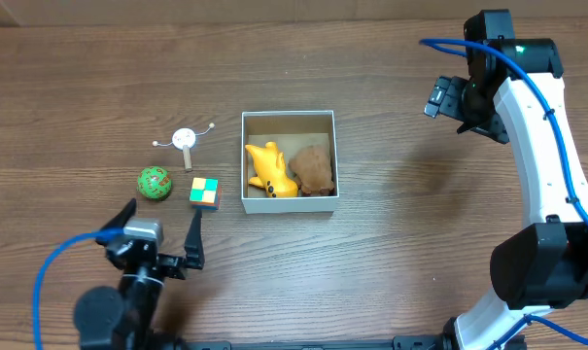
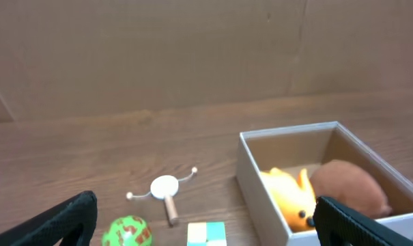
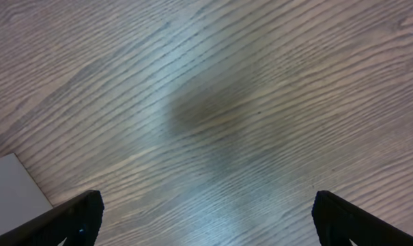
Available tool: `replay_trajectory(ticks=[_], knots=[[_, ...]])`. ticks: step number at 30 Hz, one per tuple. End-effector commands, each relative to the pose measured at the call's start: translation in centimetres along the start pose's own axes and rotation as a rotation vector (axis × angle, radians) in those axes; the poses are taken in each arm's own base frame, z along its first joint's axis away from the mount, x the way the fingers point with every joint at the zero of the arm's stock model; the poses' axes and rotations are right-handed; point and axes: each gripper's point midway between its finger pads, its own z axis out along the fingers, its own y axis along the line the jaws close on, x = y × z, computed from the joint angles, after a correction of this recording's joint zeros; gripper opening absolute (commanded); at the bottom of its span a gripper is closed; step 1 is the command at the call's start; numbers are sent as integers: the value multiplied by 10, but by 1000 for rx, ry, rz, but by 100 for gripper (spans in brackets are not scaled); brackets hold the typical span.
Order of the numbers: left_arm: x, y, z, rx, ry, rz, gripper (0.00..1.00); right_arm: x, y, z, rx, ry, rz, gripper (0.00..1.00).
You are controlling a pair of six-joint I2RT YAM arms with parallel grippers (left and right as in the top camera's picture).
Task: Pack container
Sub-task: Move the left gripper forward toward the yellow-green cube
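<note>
Right arm (image 1: 527, 146), white and raised high over the right half of the table (image 1: 391, 253), comes closest to the overhead lens. The right gripper (image 3: 206, 217) hangs over bare wood with its fingers spread wide and nothing between them, and one pale corner of the container shows at the edge of its wrist view. At the near edge, the left gripper (image 1: 162, 212) is likewise spread wide and empty, pointing towards the loose toys. The container (image 1: 289, 205) sits about mid-table, upright and square to the edges. It already holds a brown plush lump (image 1: 313, 170) on its right side and a yellow plush animal (image 1: 271, 170) against its left wall, with bare floor along its far wall. Left of it on the wood, apart from one another, lie a multicoloured cube (image 1: 204, 192) nearest the box, a green ball (image 1: 155, 183) further left, and a small white disc on a wooden peg with wire arms (image 1: 185, 139) beyond them. I judge the box light, with thin walls that would flex and a base that would slide on the wood if nudged. A pinch over the rim of the far wall, where no toy crowds it, looks the safest hold.
</note>
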Motion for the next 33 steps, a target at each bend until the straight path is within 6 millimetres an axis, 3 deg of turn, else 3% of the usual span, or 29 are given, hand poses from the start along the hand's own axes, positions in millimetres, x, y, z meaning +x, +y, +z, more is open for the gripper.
replay_trajectory(ticks=[1, 5, 13, 20, 25, 29, 33], knots=[[-35, -3, 2, 29, 73, 12, 100, -6, 1, -15, -23, -44, 8, 100], [-44, 0, 14, 39, 281, -26, 100, -6, 1, -15, -23, -44, 8, 100], [-42, -2, 45, 108, 701, -160, 100, -6, 1, -15, -23, -44, 8, 100], [-34, -30, 83, 314, 768, -303, 100, -6, 1, -15, -23, -44, 8, 100], [-22, -35, 94, 359, 815, -346, 100, -6, 1, -15, -23, -44, 8, 100], [-15, -34, 99, 351, 841, -352, 100, -6, 1, -15, -23, -44, 8, 100], [-4, -17, 100, 236, 872, -283, 99, -6, 1, -15, -23, -44, 8, 100]])
